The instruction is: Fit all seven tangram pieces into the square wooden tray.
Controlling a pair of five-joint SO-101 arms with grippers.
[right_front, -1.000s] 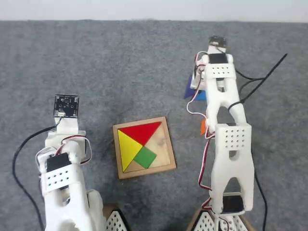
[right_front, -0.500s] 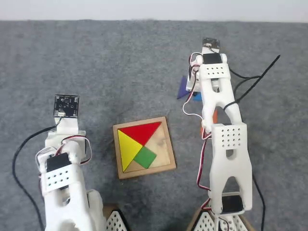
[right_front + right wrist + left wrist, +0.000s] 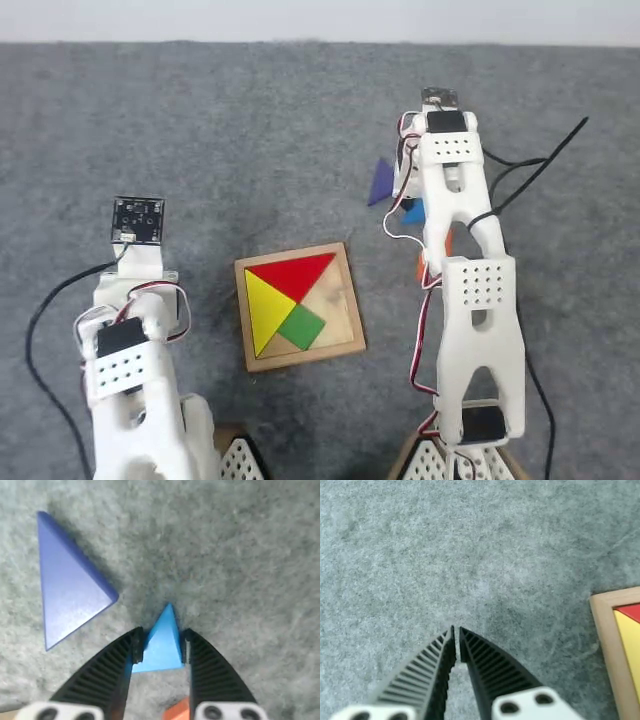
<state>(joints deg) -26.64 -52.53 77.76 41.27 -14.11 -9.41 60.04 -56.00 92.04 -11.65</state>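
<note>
The square wooden tray (image 3: 345,298) lies mid-table holding a red triangle (image 3: 295,274), a yellow triangle (image 3: 262,308) and a green square (image 3: 301,326). My right gripper (image 3: 161,632) is part open around a small light blue triangle (image 3: 161,647), one finger against each of its sides, with the piece resting on the carpet. A purple triangle (image 3: 67,585) lies just beside it. In the high view the light blue triangle (image 3: 412,211) and purple triangle (image 3: 381,183) sit by the right arm (image 3: 450,160). My left gripper (image 3: 456,630) is shut on nothing, over bare carpet beside the tray's edge (image 3: 607,640).
An orange piece (image 3: 421,265) lies partly under the right arm, in front of the blue triangle and right of the tray; its corner (image 3: 176,711) shows near my right gripper. The left arm (image 3: 130,330) stands left of the tray. Grey carpet covers the table.
The right arm has shifted slightly left, and the purple triangle now lies farther out from under it. The left arm and the tray have not moved.
</note>
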